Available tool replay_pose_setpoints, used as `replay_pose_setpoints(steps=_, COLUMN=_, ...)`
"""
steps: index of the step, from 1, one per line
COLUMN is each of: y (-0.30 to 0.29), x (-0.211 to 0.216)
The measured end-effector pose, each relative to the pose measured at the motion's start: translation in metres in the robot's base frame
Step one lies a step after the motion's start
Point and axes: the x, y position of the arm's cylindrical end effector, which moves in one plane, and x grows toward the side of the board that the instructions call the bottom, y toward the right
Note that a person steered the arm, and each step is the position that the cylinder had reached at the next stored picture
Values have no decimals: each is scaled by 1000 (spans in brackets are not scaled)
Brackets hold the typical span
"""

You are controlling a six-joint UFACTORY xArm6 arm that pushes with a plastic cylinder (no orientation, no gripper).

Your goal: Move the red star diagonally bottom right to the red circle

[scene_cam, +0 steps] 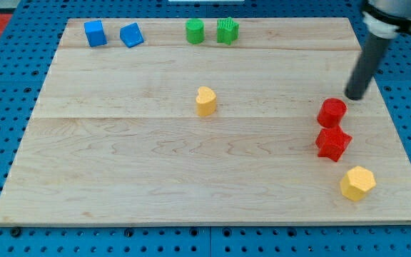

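The red star [332, 143] lies on the wooden board at the view's right, just below the red circle [331, 113]; the two nearly touch. My tip [354, 97] is above and to the right of the red circle, a short gap from it, and farther from the red star. The dark rod rises from the tip toward the view's top right corner.
A yellow hexagon [357, 183] lies below and right of the red star. A yellow heart [205, 101] sits mid-board. A blue cube [95, 33], a blue wedge-like block [131, 35], a green cylinder [195, 31] and a green star-like block [227, 31] line the top edge. The board's right edge [398, 128] is close.
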Motion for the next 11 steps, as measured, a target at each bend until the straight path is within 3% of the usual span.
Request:
replay_pose_setpoints(steps=1, y=13, x=65)
replay_pose_setpoints(steps=3, y=-107, x=75)
replay_pose_setpoints(steps=5, y=-70, x=90)
replay_pose_setpoints(steps=8, y=-221, x=147)
replay_pose_setpoints(steps=9, y=-220, x=108)
replay_pose_setpoints(steps=10, y=-95, x=87)
replay_pose_setpoints(steps=11, y=-90, x=102)
